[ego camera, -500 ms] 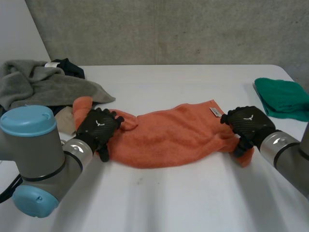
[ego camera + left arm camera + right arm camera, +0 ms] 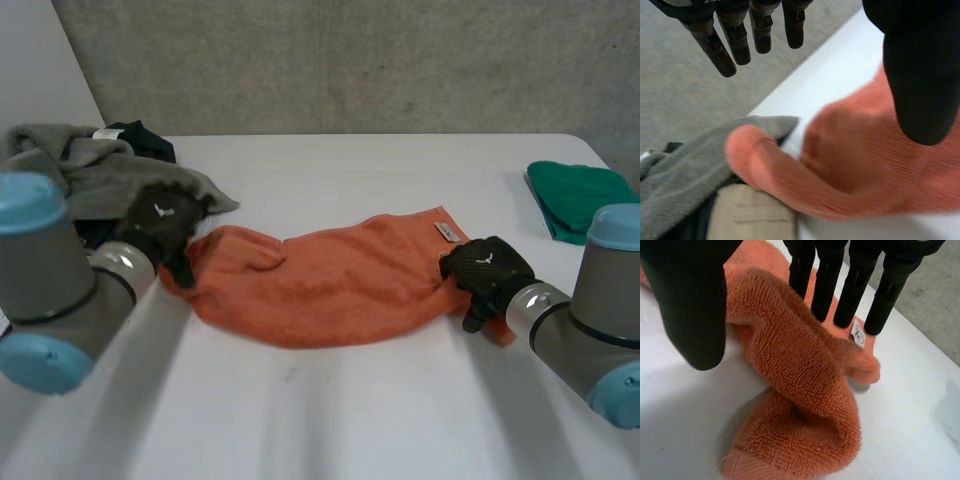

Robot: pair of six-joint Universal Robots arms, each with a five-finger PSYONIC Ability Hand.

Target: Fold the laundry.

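Towel (image 2: 340, 280) across table (image 2: 400, 160) middle. Clothes heap (image 2: 90, 170) at far left corner, beside towel's end. Folded cloth (image 2: 565, 195) at right edge.

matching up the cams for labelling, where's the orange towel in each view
head view: orange towel stretched across the white table, left hand at one end, right hand at the other.
left wrist view: its end by the left hand's thumb, beside the grey cloth.
right wrist view: its bunched end between the right hand's thumb and fingers.
shared landmark: the white table.
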